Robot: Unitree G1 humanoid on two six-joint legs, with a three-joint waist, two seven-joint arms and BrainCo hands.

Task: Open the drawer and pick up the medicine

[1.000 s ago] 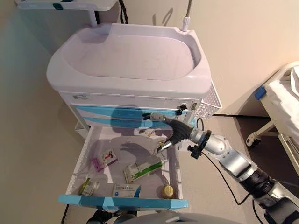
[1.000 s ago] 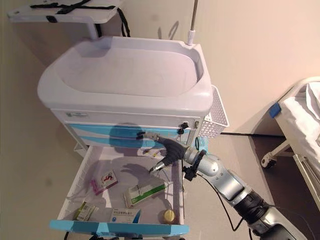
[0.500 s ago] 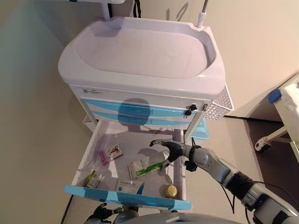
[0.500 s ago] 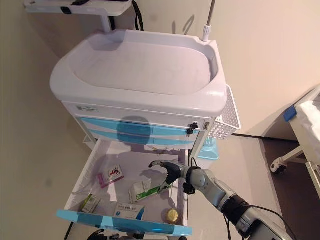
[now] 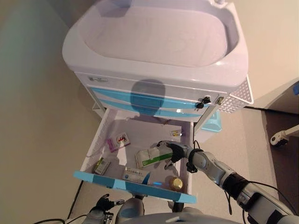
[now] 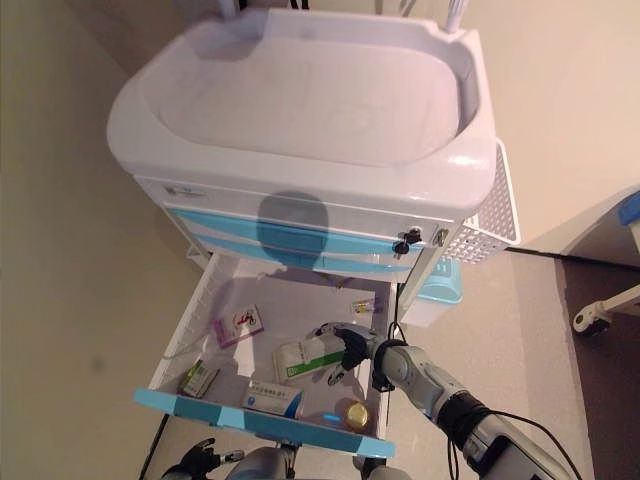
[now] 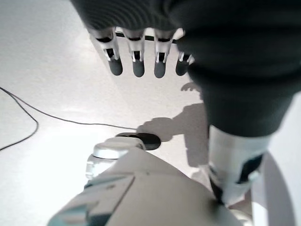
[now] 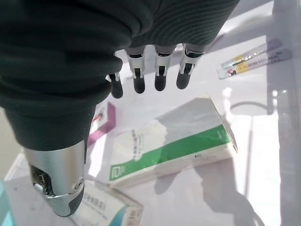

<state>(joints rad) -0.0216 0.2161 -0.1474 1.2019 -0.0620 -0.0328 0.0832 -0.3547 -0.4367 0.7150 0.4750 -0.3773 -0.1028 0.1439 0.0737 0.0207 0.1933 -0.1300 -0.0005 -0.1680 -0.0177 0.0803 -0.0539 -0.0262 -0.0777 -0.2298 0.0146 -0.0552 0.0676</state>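
The cart's bottom drawer (image 5: 135,186), with a light-blue front, stands pulled out. Inside lie a white box with a green stripe (image 5: 152,157), a pink box (image 5: 117,141), a small green box (image 5: 101,165), a white and blue box (image 5: 135,175) and a yellow-capped bottle (image 5: 175,183). My right hand (image 5: 174,151) is open inside the drawer, fingers over the right end of the white-green box (image 8: 174,146), thumb apart. My left hand (image 5: 103,204) hangs low below the drawer front, fingers (image 7: 136,61) straight over the floor, holding nothing.
The white cart has a basin-like top (image 5: 154,42) and two shut blue drawers (image 5: 145,100). A wire basket (image 5: 238,93) hangs on its right side, with a light-blue bin (image 5: 212,122) below. Two slim sachets lie at the drawer's back. A bed's caster (image 5: 280,137) stands right.
The camera has tilted down and nearer. My right hand has moved down from above the drawer onto the white-green box.
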